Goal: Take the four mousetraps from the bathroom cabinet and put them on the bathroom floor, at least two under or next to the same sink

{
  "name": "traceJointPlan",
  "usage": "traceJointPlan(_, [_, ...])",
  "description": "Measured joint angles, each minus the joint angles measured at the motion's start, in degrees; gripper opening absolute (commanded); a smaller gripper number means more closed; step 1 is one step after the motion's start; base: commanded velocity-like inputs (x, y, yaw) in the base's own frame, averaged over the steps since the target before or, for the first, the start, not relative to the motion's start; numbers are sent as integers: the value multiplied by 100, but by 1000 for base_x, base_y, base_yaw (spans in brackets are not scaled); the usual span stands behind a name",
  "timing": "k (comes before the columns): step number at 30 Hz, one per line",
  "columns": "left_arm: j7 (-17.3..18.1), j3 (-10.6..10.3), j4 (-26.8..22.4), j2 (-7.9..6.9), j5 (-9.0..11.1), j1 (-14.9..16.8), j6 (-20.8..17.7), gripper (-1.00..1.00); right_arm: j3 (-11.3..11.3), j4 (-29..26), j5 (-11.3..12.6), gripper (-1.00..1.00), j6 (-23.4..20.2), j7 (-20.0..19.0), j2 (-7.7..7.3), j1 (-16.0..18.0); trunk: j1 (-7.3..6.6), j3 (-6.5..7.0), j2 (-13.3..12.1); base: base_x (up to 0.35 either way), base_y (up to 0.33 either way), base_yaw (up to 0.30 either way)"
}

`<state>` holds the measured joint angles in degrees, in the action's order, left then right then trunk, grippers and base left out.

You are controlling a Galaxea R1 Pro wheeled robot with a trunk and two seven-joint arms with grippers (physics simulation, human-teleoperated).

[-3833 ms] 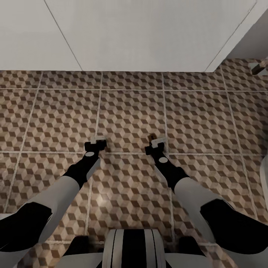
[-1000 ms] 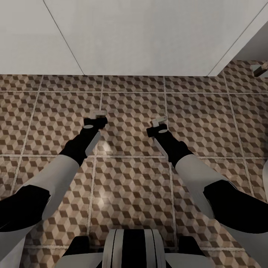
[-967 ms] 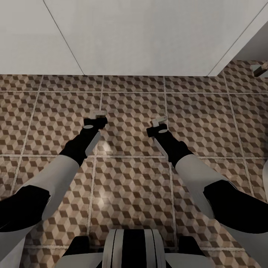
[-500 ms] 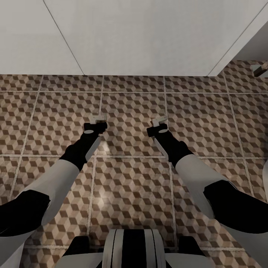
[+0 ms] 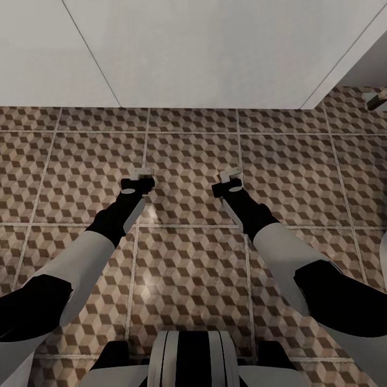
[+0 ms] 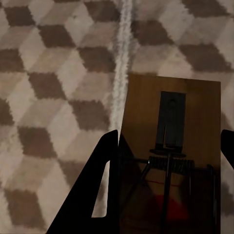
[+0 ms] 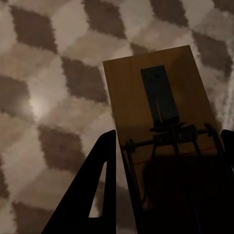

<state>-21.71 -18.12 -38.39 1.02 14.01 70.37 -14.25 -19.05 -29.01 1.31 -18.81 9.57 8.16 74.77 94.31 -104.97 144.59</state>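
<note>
Holding one trap in each claw, we are partway through, as far as we can judge: the left gripper (image 5: 141,172) is clamped on a mousetrap (image 6: 170,161), and the right gripper (image 5: 230,175) is clamped on a second mousetrap (image 7: 163,131), both poised above the bathroom floor (image 5: 188,156) and not yet set down. Beyond the right claw, at the far right edge, a small tan thing (image 5: 376,99) lies on the tiles, possibly another trap, but it is too small to say.

Each trap is a flat rectangular board of smooth tan wood, with a dark metal plate, a coiled spring and thin wire bars. Under the fingers (image 6: 100,195), the tiles show a matte brown, beige and white cube print, split by pale grout lines. Ahead of both claws stands a plain white block (image 5: 204,48), smooth and square-edged.
</note>
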Motion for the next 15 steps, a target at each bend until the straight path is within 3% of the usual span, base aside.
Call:
traceJointPlan(12, [0, 0, 6, 0, 0, 0, 6, -100, 0, 0, 0, -100, 35, -3, -8, -1, 5, 0, 3, 0, 0, 0])
traceJointPlan(15, [0, 0, 6, 3, 0, 0, 6, -100, 1, 8, -1, -100, 249, -10, -10, -1, 5, 0, 3, 0, 0, 0])
